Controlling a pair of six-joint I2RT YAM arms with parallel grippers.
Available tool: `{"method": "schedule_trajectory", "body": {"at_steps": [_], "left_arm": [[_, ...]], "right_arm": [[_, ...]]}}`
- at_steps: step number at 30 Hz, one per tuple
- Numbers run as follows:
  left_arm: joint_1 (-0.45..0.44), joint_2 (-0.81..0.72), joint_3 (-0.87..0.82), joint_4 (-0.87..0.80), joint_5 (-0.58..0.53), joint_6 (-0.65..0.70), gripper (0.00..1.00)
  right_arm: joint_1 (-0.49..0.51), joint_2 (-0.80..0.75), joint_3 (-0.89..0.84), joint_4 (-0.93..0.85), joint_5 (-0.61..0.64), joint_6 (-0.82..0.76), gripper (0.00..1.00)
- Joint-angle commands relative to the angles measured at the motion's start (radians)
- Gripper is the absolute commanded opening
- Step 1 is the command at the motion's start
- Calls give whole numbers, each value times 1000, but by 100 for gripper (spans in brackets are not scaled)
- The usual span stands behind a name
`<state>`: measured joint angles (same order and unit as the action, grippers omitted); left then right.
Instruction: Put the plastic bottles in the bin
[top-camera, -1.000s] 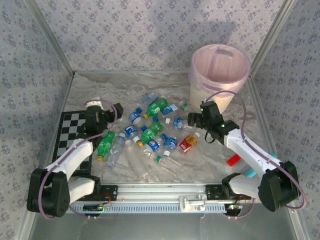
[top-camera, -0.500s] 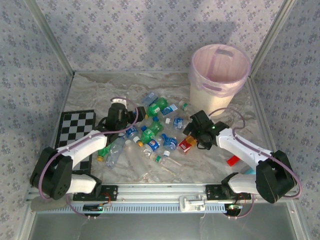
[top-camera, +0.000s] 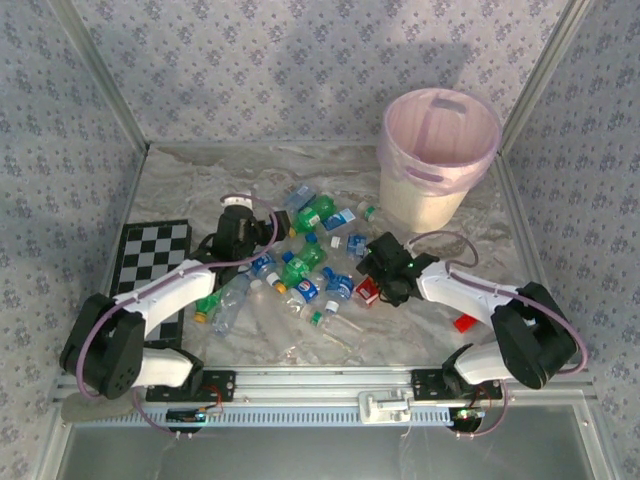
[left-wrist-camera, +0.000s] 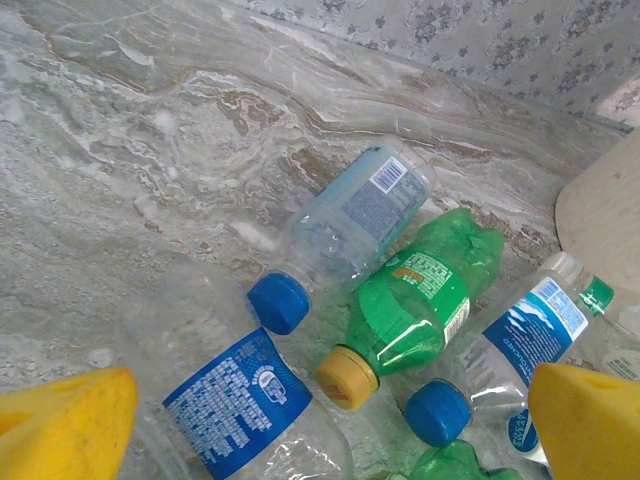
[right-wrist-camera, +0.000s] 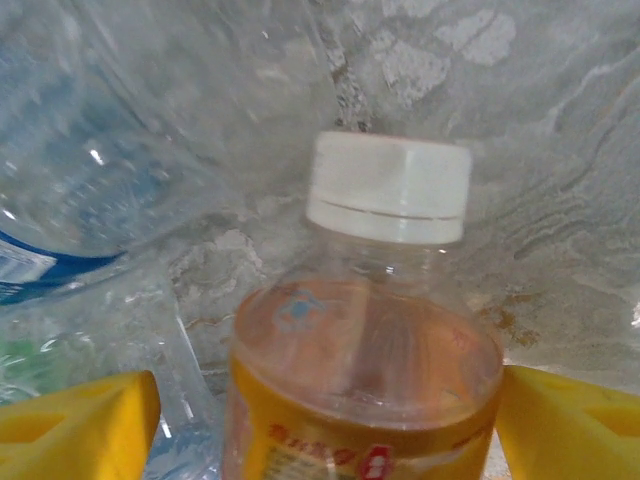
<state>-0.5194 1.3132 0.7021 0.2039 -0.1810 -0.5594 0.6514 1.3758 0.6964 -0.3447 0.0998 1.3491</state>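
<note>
Yellow pads (right-wrist-camera: 75, 420) of the right hand (right-wrist-camera: 320, 430) stand apart, one on either side of an orange-labelled bottle (right-wrist-camera: 365, 340) whose white cap (right-wrist-camera: 388, 188) points to 12 o'clock. They bracket it but, as far as I can see, are not yet squeezing. From above, that bottle lies at the 3 o'clock edge of the heap of bottles (top-camera: 300, 265) in the middle of the surface (top-camera: 200, 180). The bin (top-camera: 425, 205) stands well apart at about 1 o'clock.

The left hand (left-wrist-camera: 325, 430) is spread wide too, holding nothing. It hangs over the heap's 9 o'clock side, with a blue-labelled bottle (left-wrist-camera: 240, 405) and a green bottle (left-wrist-camera: 425, 295) below it.

My worry on the right is the round, slick body: pads closing near the shoulder could squirt it out cap-first. A clear bottle (right-wrist-camera: 110, 180) crowding in at 10 o'clock might also get pinched or knocked rolling. On the left, several bottles lie between the fingers, so a careless close could catch two, or none. The bin is tall as well, and a low carry could clip its rim.
</note>
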Motion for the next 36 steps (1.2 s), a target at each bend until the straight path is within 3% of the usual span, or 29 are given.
{"method": "schedule_trajectory", "body": {"at_steps": [1,13,18,26,31,36], "left_arm": [[-5,-44,-22,-7,-53,1,100],[-5,-59,-32,-7,-109,-5,100],[-4,-72,-43,-8,-142,-18,100],[-1,-124,-91,12,-254,-70,100],[8,-145,-115,27,-296,-119,100],[16,-160,-122,14,-295,-144,100]], "right_arm": [[17,14,-16,-6,49,56,86],[19,-17,-48,-21,91,73,65],[19,-107,-41,-47,135,9,55],[24,-316,62,-15,223,-469,48],[-5,-289,206,64,77,-824,47],[-58,-164,464,-20,-55,-1064,45]]}}
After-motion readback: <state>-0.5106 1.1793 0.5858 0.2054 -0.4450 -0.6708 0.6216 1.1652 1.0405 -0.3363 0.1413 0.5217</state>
